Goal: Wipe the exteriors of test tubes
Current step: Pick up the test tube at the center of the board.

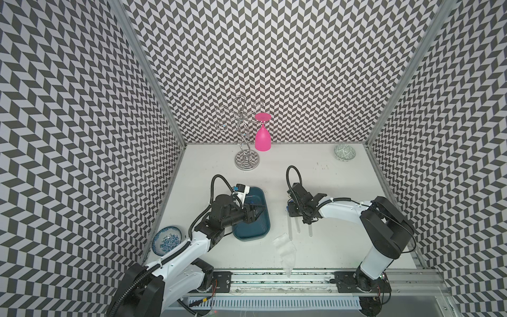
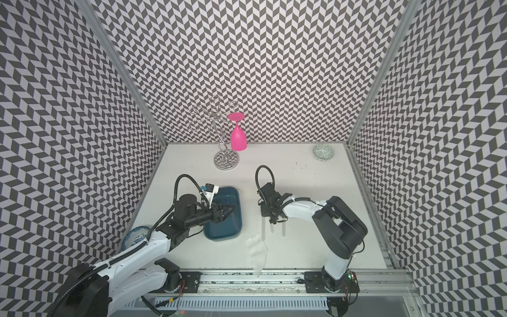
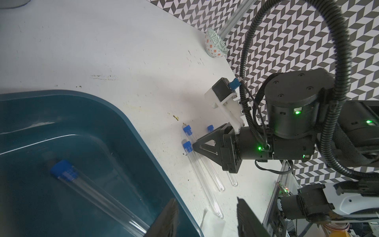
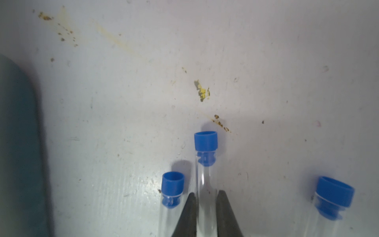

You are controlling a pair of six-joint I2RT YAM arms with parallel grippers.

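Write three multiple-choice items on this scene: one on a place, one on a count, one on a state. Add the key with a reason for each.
1. Where does the test tube that is apart from the others lie?
A. In the teal tray
B. In the blue-patterned bowl
C. On the wire rack

2. How many test tubes lie on the table outside the tray?
A. Two
B. Three
C. Five

3. How is the pink glass placed?
A. Upright on its foot
B. On its side
C. Upside down, foot uppermost

Key:
1 A: the left wrist view shows it inside the tray's walls.
2 B: the right wrist view shows three blue caps on the table.
3 C: in both top views its foot is above its bowl.
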